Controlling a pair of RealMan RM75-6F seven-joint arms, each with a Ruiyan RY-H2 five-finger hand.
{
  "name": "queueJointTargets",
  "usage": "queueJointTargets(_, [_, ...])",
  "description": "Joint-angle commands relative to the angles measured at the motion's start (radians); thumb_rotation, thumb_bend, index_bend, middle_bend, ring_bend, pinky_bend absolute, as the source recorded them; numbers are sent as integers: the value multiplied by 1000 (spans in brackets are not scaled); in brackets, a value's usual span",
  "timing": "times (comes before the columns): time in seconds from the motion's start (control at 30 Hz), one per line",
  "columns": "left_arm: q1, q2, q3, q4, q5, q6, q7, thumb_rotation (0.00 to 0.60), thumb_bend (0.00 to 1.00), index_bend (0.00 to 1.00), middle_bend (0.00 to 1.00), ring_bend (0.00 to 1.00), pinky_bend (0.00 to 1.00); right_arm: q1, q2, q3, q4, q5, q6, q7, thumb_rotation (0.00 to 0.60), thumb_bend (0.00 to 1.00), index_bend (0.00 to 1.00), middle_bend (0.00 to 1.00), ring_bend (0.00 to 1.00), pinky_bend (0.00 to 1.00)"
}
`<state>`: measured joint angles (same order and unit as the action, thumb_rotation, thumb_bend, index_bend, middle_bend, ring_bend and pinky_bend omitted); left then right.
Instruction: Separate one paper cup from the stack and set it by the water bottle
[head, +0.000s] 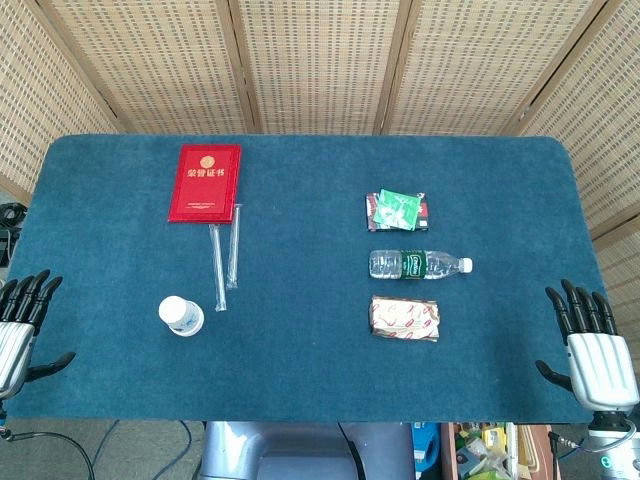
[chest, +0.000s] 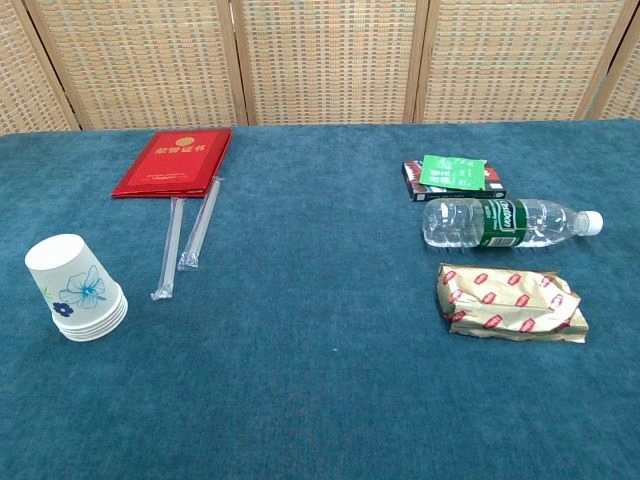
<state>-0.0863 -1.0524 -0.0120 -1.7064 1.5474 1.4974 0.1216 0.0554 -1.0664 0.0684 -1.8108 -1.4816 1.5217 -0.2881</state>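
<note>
A stack of white paper cups (head: 181, 316) with a blue flower print stands upside down on the left of the blue table; it is nearer in the chest view (chest: 76, 288). The clear water bottle (head: 418, 265) with a green label lies on its side at the right, cap pointing right, also in the chest view (chest: 508, 222). My left hand (head: 22, 322) hovers at the table's left edge, fingers spread, holding nothing. My right hand (head: 590, 345) hangs at the right edge, fingers apart and empty. Neither hand shows in the chest view.
A red certificate folder (head: 205, 182) lies at the back left, with two wrapped straws (head: 226, 262) in front of it. A green and red packet (head: 397, 210) lies behind the bottle, and a gold snack pack (head: 404, 318) lies in front of it.
</note>
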Motion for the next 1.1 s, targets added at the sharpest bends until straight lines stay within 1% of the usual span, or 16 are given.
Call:
queueJointTargets(0.03, [-2, -3, -1, 5, 0, -3, -4, 600, 23, 0, 0, 0, 0, 1, -4, 4, -4, 2, 0, -4, 600, 0, 0, 0, 0, 0])
queueJointTargets(0.13, [-14, -12, -4, 24, 2, -18, -14, 600, 24, 0, 0, 0, 0, 0, -6, 5, -2, 1, 2, -3, 600, 0, 0, 0, 0, 0])
queueJointTargets(0.23, [-45, -27, -10, 50, 9, -59, -32, 600, 24, 0, 0, 0, 3, 0, -5, 7, -1, 4, 2, 3, 600, 0, 0, 0, 0, 0])
queueJointTargets(0.3, [-82, -56, -24, 86, 26, -87, -57, 600, 24, 0, 0, 2, 53, 0, -5, 10, 1, 8, 3, 9, 600, 0, 0, 0, 0, 0])
queueJointTargets(0.33, [-100, -71, -29, 107, 40, -99, -71, 600, 24, 0, 8, 19, 103, 0, -5, 11, 3, 10, 2, 10, 600, 0, 0, 0, 0, 0])
queueJointTargets(0.37, [-119, -86, -31, 131, 56, -113, -86, 600, 24, 0, 29, 49, 154, 1, -5, 12, 4, 11, 1, 12, 600, 0, 0, 0, 0, 0])
queueJointTargets(0.4, [-132, -95, -32, 145, 66, -125, -95, 600, 23, 0, 49, 75, 179, 1, -5, 13, 4, 13, 1, 14, 600, 0, 0, 0, 0, 0])
queueJointTargets(0.5, [-189, -125, -32, 191, 99, -181, -132, 600, 23, 16, 164, 176, 252, 5, -8, 17, 8, 20, -6, 17, 600, 0, 0, 0, 0, 0])
queueJointTargets(0.53, [-225, -143, -36, 208, 107, -226, -127, 600, 24, 42, 211, 214, 282, 7, -10, 19, 10, 28, -12, 16, 600, 0, 0, 0, 0, 0])
queueJointTargets(0.6, [-258, -164, -42, 228, 100, -267, -114, 600, 24, 125, 275, 268, 327, 9, -12, 21, 11, 36, -16, 14, 600, 0, 0, 0, 0, 0])
queueJointTargets(0.67, [-274, -176, -42, 235, 94, -289, -104, 600, 24, 171, 298, 289, 347, 9, -12, 22, 12, 39, -16, 14, 600, 0, 0, 0, 0, 0])
queueJointTargets(0.83, [-295, -198, -44, 241, 80, -310, -73, 600, 23, 210, 319, 305, 360, 10, -15, 19, 13, 38, -20, 7, 600, 0, 0, 0, 0, 0])
queueJointTargets(1.0, [-308, -215, -36, 245, 60, -334, -42, 600, 24, 286, 362, 338, 376, 12, -17, 17, 11, 38, -23, 2, 600, 0, 0, 0, 0, 0])
queueJointTargets(1.1, [-313, -225, -34, 252, 44, -345, -27, 600, 23, 296, 368, 344, 379, 12, -16, 17, 11, 39, -24, 3, 600, 0, 0, 0, 0, 0])
